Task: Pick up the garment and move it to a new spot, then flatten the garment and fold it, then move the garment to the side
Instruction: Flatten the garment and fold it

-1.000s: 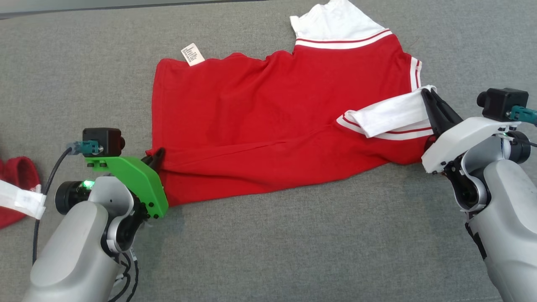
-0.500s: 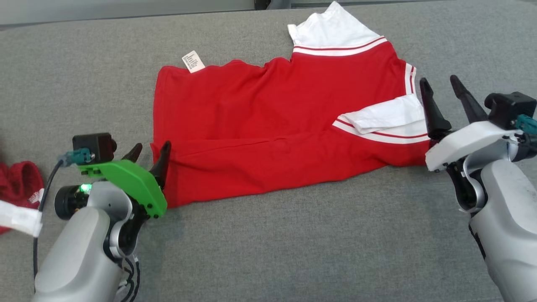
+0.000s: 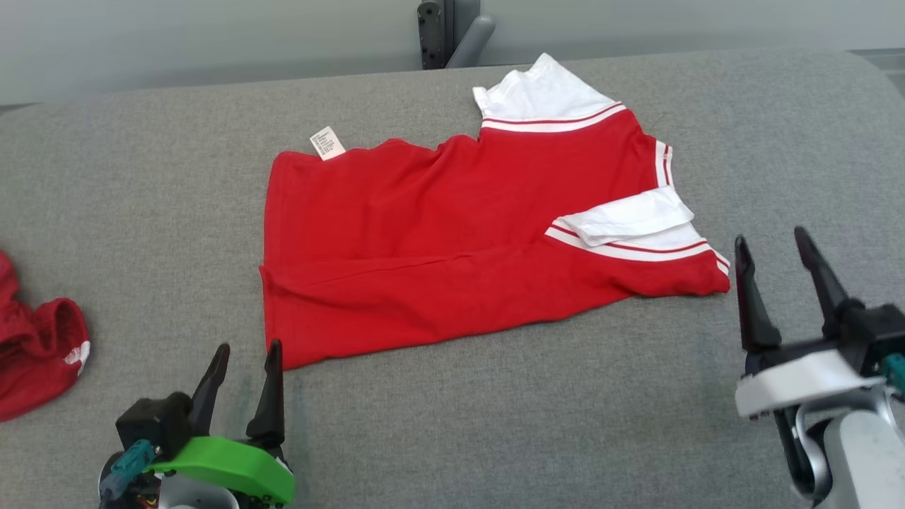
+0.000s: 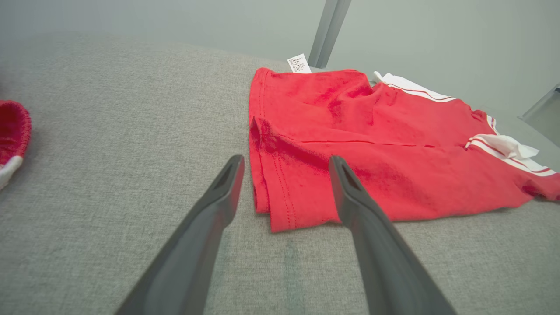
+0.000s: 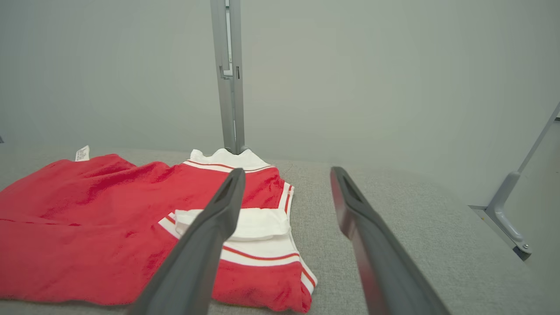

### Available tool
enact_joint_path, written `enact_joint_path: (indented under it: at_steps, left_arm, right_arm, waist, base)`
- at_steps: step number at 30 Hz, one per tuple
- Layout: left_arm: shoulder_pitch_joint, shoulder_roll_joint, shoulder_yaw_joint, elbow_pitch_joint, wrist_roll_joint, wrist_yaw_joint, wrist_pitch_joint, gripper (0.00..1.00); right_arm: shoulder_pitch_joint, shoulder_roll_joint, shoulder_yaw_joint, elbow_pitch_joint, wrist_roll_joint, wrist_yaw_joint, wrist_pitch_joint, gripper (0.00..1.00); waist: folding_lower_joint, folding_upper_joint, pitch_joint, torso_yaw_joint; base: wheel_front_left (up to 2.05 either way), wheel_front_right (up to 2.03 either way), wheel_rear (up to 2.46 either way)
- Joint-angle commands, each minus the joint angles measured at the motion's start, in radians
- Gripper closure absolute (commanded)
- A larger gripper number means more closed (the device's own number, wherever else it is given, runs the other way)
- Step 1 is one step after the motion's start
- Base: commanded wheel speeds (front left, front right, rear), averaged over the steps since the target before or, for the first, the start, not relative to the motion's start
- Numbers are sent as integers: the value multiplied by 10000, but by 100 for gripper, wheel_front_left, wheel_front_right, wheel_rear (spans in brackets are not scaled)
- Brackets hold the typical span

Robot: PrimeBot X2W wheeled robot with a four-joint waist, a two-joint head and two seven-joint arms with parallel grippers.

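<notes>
Your red shirt [image 3: 438,240] lies flat mid-bench: soft knit, a crease running across it, and a white striped sleeve [image 3: 629,219] folded on top. The bench [image 3: 495,424] is coarse grey fabric. Both grippers are released and spread wide. The left gripper [image 3: 250,346] sits by the near hem corner and the right gripper [image 3: 771,236] beside the sleeve end. The left wrist view shows the hem stitching [image 4: 280,183]. The right wrist view shows a grey post [image 5: 227,74]. Another red garment [image 3: 39,353] is cut off at the left.
</notes>
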Motion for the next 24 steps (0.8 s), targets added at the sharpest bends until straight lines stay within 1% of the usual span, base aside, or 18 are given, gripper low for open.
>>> enact_joint_path:
  at_steps: [1,3,5,8,11,14,15,16,21,24]
  left_arm:
    - [267,-44,104,-19,113,21,-216,0]
    - [550,-126,198,72,262,-17,-358,0]
    - [633,-266,304,189,132,-119,-397,0]
    - [279,-418,298,506,56,-324,-398,0]
    - [-377,-366,153,1020,121,-385,134,0]
    - [-1082,-435,55,1591,57,-464,658,0]
    - [-1525,-479,-54,1983,35,-527,1024,0]
    - [-1715,-496,-98,2191,4,-552,1199,0]
    - [-2241,-644,-207,2879,-68,-729,1450,0]
    - [-2297,-625,-262,3244,-86,-751,1527,0]
  right_arm:
    - [474,127,-62,-28,-199,-4,-21,0]
    - [735,309,-66,83,-321,-4,-23,0]
    - [842,378,-46,475,-395,-4,-24,0]
    - [379,355,97,1234,-405,-4,-25,0]
    - [-369,264,192,2175,-396,-5,-2,0]
    - [-1260,209,286,3079,-502,-5,212,0]
    - [-1732,113,338,3729,-572,-5,430,0]
    - [-1984,101,329,4012,-607,-5,501,0]
    - [-2704,145,280,5202,-722,-5,696,0]
    - [-2884,163,253,5766,-789,-5,821,0]
  waist:
    - [0,34,-228,-82]
    - [0,34,-270,-116]
    - [0,34,-280,-120]
    - [0,34,-127,-84]
    - [0,34,205,1]
    - [0,34,590,92]
    - [0,34,824,176]
    - [0,34,934,210]
    - [0,34,1277,347]
    - [0,34,1330,385]
  base:
    - [0,0,0]
    - [0,0,0]
    - [0,0,0]
    - [0,0,0]
    - [0,0,0]
    - [0,0,0]
    - [0,0,0]
    - [0,0,0]
    - [0,0,0]
    - [0,0,0]
